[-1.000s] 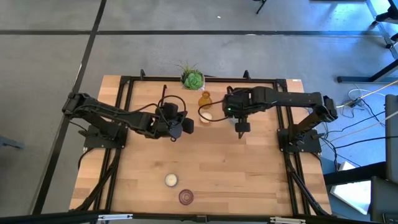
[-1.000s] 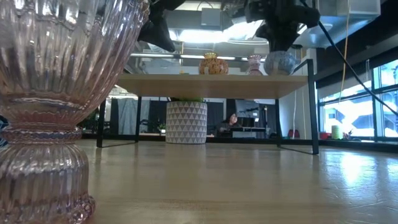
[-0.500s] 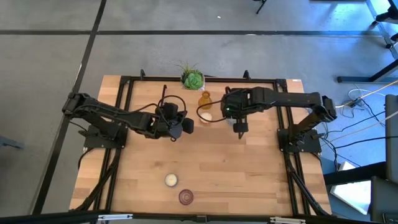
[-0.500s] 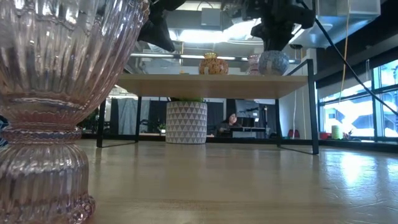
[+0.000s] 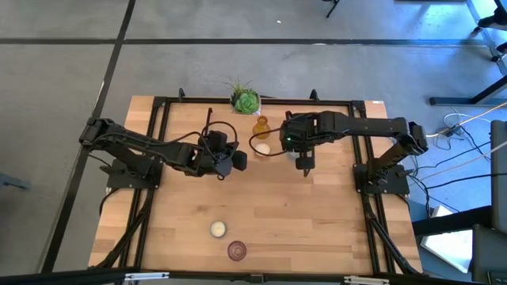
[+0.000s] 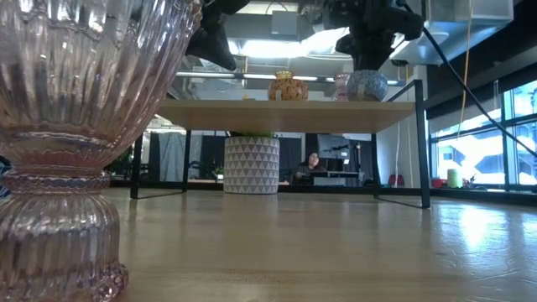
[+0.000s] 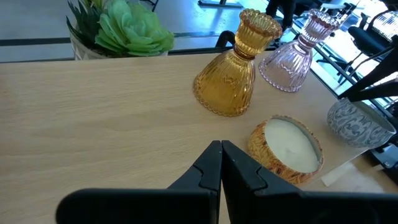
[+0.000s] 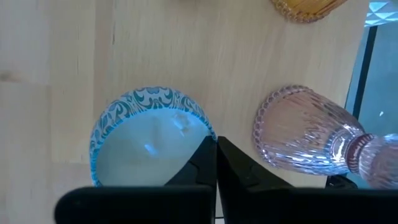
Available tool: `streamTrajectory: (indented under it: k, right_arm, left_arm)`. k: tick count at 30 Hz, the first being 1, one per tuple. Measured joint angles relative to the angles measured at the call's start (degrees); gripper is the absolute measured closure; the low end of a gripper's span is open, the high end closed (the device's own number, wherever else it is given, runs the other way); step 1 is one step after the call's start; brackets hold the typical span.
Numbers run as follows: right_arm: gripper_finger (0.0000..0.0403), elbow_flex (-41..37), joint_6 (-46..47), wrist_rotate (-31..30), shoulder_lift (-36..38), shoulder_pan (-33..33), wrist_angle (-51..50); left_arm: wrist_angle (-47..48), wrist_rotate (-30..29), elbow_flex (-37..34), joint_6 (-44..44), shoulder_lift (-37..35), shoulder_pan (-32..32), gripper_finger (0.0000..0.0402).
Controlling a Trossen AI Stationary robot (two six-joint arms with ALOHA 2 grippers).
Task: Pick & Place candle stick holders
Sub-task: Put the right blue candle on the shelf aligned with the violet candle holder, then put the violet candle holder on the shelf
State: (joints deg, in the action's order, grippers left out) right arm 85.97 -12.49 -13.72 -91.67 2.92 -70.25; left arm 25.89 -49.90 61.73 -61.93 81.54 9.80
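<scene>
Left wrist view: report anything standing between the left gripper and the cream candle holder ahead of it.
Nothing visible does. Only bare table lies between the shut left gripper and the cream candle holder; the amber holder stands farther off, beside the line.

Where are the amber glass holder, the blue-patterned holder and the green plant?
amber glass holder [image 7: 227, 84]: left wrist view, ribbed belly.
blue-patterned holder [image 8: 149, 146]: right wrist view, pale wax top.
green plant [image 5: 245, 100]: high view, leafy centre.

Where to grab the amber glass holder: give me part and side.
Take the amber holder at its narrow neck, just under the flared rim. It stands upright, so probably approach from the left arm's side; the pink glass holder crowds the other.
</scene>
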Motion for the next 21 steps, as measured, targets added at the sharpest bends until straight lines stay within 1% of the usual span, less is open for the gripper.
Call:
streamTrajectory:
  k: [9,13,21]
  right_arm:
    - [0.0378,-0.01,-0.39,0.22,0.01,0.00,0.23]
    - [0.0374,0.01,-0.41,-0.08,0.01,0.02,0.25]
    - [0.0372,0.01,0.02,-6.48,0.01,-0.04,0.62]
  left_arm:
    - [0.00,0.07,0.00,0.13,0.00,0.00,0.0399]
    - [0.00,0.07,0.00,0.15,0.00,0.00,0.0399]
    - [0.00,0.09,0.00,0.17,0.00,0.00,0.0399]
